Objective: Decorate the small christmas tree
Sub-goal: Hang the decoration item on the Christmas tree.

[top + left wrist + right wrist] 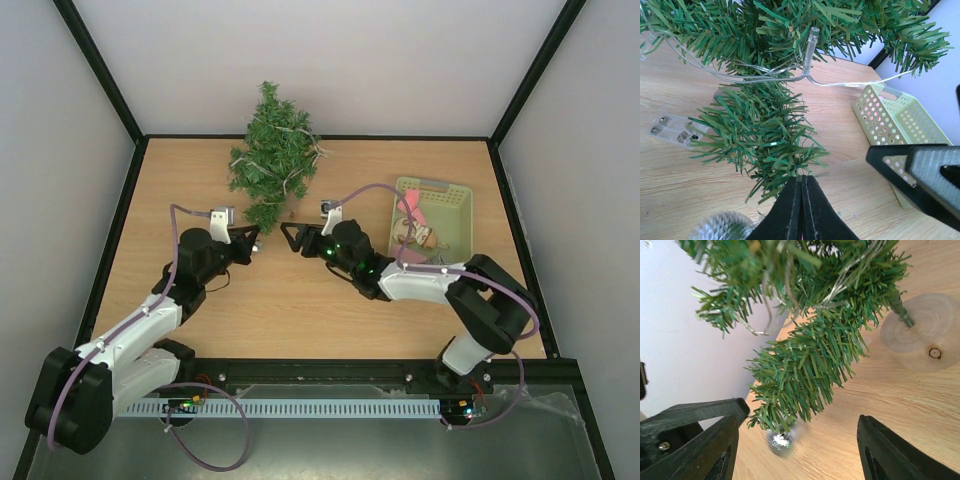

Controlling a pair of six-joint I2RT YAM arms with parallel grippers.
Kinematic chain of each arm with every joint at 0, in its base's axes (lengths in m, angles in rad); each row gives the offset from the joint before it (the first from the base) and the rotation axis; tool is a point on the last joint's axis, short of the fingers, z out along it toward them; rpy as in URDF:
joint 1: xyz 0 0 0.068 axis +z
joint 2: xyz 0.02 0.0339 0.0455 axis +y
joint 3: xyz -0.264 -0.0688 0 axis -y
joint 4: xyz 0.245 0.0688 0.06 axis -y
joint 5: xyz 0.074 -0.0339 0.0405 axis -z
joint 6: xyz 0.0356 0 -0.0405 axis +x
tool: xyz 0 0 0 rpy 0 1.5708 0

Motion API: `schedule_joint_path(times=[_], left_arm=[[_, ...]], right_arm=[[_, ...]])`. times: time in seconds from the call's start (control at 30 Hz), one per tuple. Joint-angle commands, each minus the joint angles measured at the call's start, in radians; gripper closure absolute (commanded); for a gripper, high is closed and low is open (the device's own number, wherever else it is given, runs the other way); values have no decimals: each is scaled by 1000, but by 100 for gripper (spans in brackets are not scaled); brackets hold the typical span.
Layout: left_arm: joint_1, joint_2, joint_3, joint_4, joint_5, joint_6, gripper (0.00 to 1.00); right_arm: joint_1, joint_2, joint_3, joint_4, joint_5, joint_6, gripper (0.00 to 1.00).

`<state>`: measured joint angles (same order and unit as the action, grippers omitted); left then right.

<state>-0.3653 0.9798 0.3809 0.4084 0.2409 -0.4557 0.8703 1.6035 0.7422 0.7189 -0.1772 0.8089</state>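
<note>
The small christmas tree stood upright at the far middle of the table, close to the back wall. It was a bushy cone of flat, dark-green plastic needles on a thin stem, set in a clear round plastic disc. A clear wire of fairy lights looped through the branches, with small tube-shaped bulbs, and its see-through battery box lay flat on the wood beside the tree. At the tip of the lowest near branch there was a glittery silver ball, blurred in both wrist views, so I could not tell whether it hung from the needles or rested on the table. The left gripper reached in from the left with its black fingers pressed flat together, their tips right at the end of that branch. I could not tell whether anything thin was pinched between them. The right gripper faced it from the other side, near the same branch, its chunky wedge-shaped fingers held wide apart with nothing gripped. The branch tip and the ball showed in the gap. Off to the right sat a pale green plastic basket, rectangular, with walls punched full of round holes. It held a few small pieces, one of them pink, too small to make out. The tabletop was light wood grain with a black border.
</note>
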Motion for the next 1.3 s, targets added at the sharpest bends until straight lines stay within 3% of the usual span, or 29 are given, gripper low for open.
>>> schedule_joint_path(times=[0.0, 0.33, 0.47, 0.63, 0.9, 0.97, 1.03, 1.1, 1.27], left_arm=[[5, 3, 33, 7, 12, 15, 98], [5, -12, 43, -30, 8, 23, 97], [5, -36, 46, -58, -9, 21, 91], [5, -102, 58, -124, -20, 5, 75], [8, -215, 112, -272, -62, -21, 31], [8, -229, 151, -348, -71, -10, 21], [8, -236, 197, -433, -67, 35, 16], [7, -248, 233, -510, -52, 89, 1], [8, -303, 295, -627, -22, 168, 0]], right_arm=[[5, -77, -14, -51, 55, -33, 36], [5, -138, -26, -82, 64, -54, 37], [5, -172, -26, -125, 67, -79, 37], [4, -249, -19, -271, 117, -149, 37], [2, -439, 8, -559, 225, -261, 36], [2, -483, 28, -647, 281, -294, 35], [-7, -516, 40, -696, 341, -358, 35], [-35, -531, 48, -720, 460, -387, 36], [-254, -497, 127, -811, 496, -459, 39]])
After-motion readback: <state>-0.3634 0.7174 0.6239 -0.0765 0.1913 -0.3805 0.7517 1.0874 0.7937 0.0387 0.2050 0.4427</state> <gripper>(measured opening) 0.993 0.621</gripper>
